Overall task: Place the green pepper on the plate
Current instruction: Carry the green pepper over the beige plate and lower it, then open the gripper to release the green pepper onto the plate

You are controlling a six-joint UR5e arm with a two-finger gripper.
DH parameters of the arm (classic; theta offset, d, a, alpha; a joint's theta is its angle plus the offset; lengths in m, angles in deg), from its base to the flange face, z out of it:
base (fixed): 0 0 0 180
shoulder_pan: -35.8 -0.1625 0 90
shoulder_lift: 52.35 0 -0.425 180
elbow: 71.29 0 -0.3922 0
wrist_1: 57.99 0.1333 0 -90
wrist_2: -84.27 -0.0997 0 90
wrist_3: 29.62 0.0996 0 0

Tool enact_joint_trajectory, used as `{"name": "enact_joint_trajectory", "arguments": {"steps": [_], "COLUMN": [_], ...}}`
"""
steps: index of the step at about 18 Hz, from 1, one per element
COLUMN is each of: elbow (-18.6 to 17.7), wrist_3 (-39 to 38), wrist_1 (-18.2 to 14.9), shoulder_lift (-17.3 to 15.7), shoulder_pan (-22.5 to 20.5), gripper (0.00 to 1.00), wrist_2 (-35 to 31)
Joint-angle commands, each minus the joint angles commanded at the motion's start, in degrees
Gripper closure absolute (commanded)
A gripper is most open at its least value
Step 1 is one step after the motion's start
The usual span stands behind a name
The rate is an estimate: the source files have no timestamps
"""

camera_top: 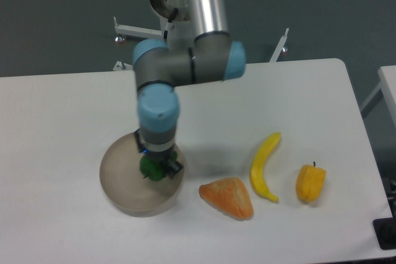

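Jaws of the gripper (154,168) clamped on the green pepper (151,169), poised over the right half of the plate (120,177). Best lowered straight down until the pepper rests on the dish floor, inside the rim, before opening. Worth releasing gently: lumpy, rounded, likely to roll toward the orange wedge (228,197).

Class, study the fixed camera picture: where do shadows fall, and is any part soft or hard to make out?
Fixed camera view: lighting is even and diffuse; a faint soft shadow lies on the table right of the plate, and thin ones under the banana and yellow pepper. The green pepper looks dark and slightly soft in the gripper. No strong glare.
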Motion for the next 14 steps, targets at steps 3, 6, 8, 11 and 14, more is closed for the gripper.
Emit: {"name": "enact_joint_trajectory", "arguments": {"steps": [3, 6, 8, 11, 14], "elbow": [-0.61, -0.97, -1.23, -0.53, -0.44], "wrist_3": [0.0, 0.0, 0.09, 0.7, 4.97], "wrist_1": [0.53, 0.45, 0.45, 0.45, 0.53], "shoulder_lift": [0.0, -0.43, -1.49, -1.84, -4.11], "shoulder_pan": [0.62, 1.06, 1.06, 0.27, -5.42], "gripper": [0.0, 0.0, 0.0, 0.0, 0.0], "wrist_2": [-0.44, -0.53, -0.62, -1.23, -2.81]}}
